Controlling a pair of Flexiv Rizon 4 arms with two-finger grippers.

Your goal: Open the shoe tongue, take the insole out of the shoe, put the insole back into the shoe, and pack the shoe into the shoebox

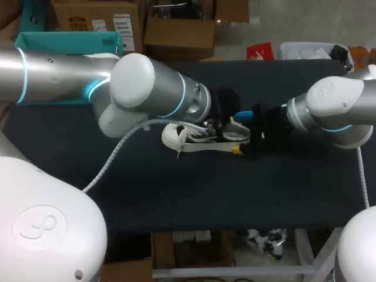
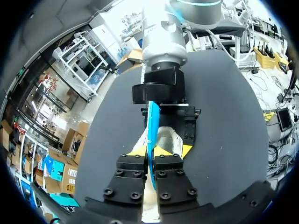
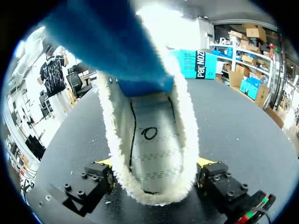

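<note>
Between fingers of left gripper point(image 2: 152, 153): insole point(image 2: 153, 123) pinched, partly out of shoe point(image 3: 149, 140); right gripper point(image 3: 155, 173) clamps shoe. Outstanding, likely: reinsertion, shoebox point(image 1: 70, 42) packing.

- Left arm point(image 1: 64, 73) comes in from the left and reaches just past the table's middle, wrist point(image 1: 188, 100) low over it.
- Left gripper point(image 2: 150, 153): fingers almost together, both pressed on the thin insole point(image 2: 153, 119).
- Right arm point(image 1: 338, 111) comes in from the right, wrist pointing inward.
- Right gripper point(image 3: 154, 163): fingers wide apart, one touching each side of the shoe point(image 3: 149, 140).
- The grippers face each other, close together.
</note>
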